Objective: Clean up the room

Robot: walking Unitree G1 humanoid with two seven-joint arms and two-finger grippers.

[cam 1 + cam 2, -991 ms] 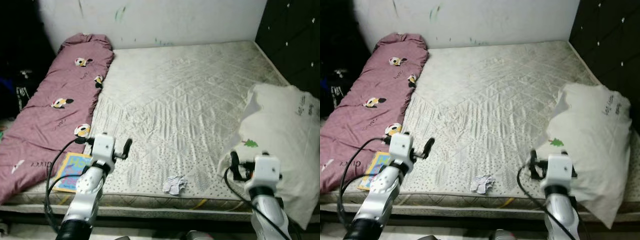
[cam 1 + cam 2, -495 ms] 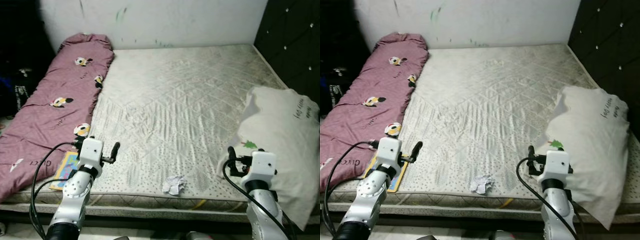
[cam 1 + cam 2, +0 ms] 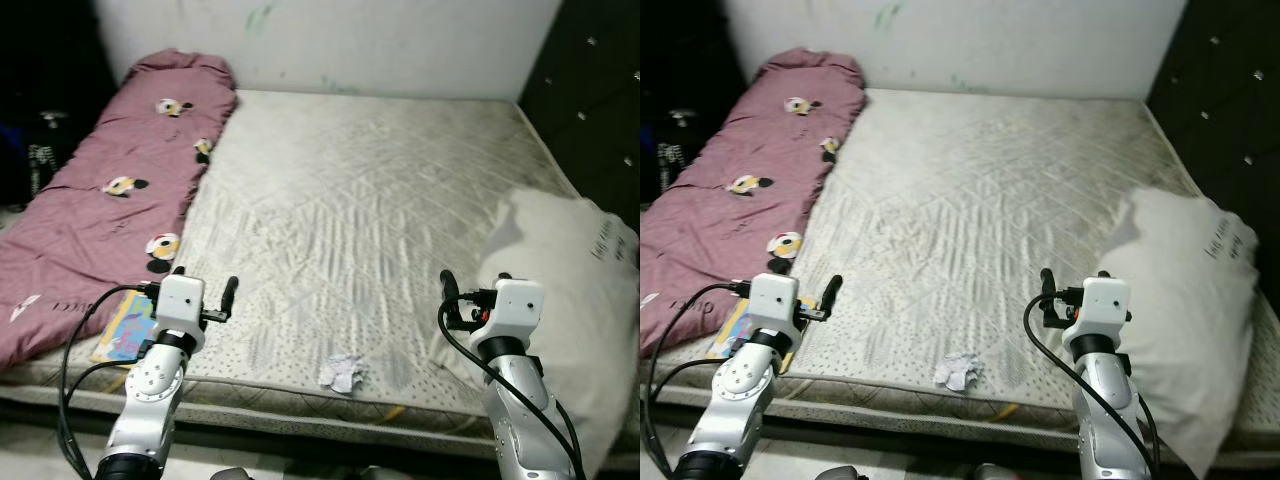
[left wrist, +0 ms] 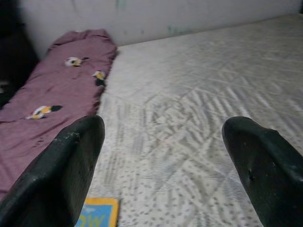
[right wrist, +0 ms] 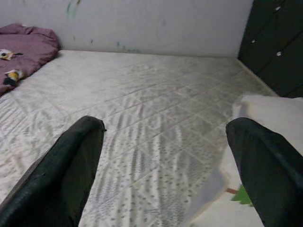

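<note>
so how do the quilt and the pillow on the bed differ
The quilt is maroon with small cartoon prints; the pillow is white with a small green tree mark. The quilt lies long and flat along the bed's left side; the pillow sits bulky at the right edge, overhanging the front. Both rest on the bare mattress.

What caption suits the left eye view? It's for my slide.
Both open grippers, left and right, raised over a mattress bearing crumpled paper, a pillow and a maroon quilt.

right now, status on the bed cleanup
Left gripper and right gripper open, empty, over near edge. Paper wad untouched between them. Book by quilt.
</note>
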